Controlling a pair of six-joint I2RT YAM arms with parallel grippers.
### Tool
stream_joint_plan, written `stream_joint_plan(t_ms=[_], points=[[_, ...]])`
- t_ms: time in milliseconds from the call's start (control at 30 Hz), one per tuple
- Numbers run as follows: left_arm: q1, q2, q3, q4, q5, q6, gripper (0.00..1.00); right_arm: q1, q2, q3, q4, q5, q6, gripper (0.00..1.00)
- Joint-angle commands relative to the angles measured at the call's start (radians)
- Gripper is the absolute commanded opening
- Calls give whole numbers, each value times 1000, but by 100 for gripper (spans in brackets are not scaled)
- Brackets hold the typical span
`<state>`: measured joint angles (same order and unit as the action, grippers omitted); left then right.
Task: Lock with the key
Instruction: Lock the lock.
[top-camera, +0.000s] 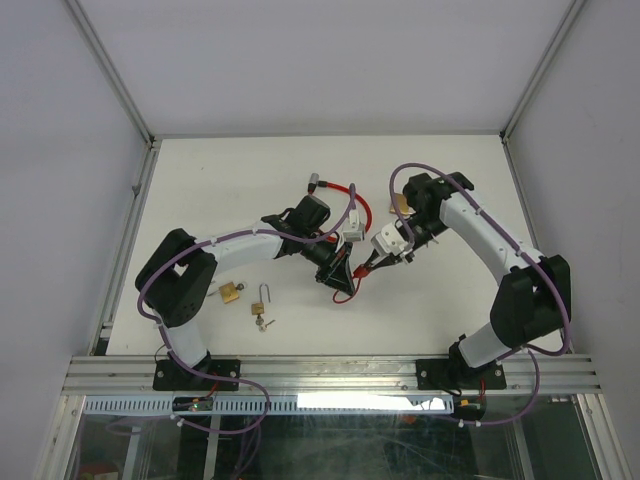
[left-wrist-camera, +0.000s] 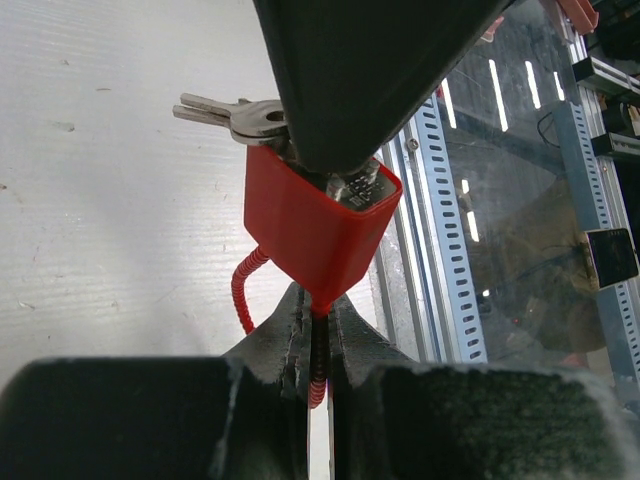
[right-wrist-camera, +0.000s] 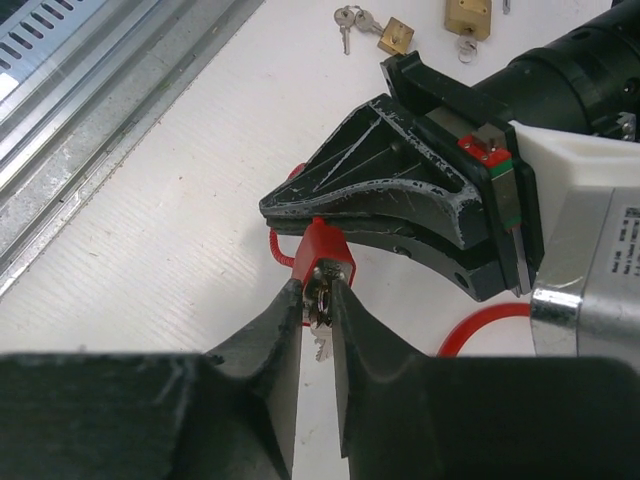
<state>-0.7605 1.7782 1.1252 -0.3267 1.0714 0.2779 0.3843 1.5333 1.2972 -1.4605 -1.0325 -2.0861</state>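
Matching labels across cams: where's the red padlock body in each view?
Top external: red padlock at picture centre, largely hidden.
Left wrist: centre, slightly above the middle.
Right wrist: left of centre, mid-height.
Shared landmark: its red cable.

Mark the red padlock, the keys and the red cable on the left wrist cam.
red padlock (left-wrist-camera: 310, 230), left wrist view, on the front face of the body.
keys (left-wrist-camera: 240, 120), left wrist view, on the flat metal head.
red cable (left-wrist-camera: 240, 290), left wrist view, on the bend left of the lock.
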Motion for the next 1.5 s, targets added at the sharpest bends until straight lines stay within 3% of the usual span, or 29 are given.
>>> stream_joint_plan(t_ms=[0, 233, 467, 600, 900, 1100, 1467], points=[[-13, -24, 38, 12, 24, 28, 0, 11, 0, 36, -6, 3, -339, 17], [-13, -28, 36, 11, 23, 32, 0, 14, -17, 55, -4, 42, -332, 7], [-13, -34, 33, 9, 23, 32, 0, 13, -28, 57, 7, 49, -324, 19], [-13, -36, 31, 9, 23, 32, 0, 13, -29, 50, 11, 59, -327, 21], [-13, -34, 33, 9, 25, 33, 0, 15, -30, 51, 3, 83, -355, 1], [-11, -29, 31, 2, 26, 41, 0, 16, -63, 51, 23, 123, -371, 0], [2, 19, 43, -57, -60, 61, 0, -80, -81, 174, -20, 129, -220, 0]])
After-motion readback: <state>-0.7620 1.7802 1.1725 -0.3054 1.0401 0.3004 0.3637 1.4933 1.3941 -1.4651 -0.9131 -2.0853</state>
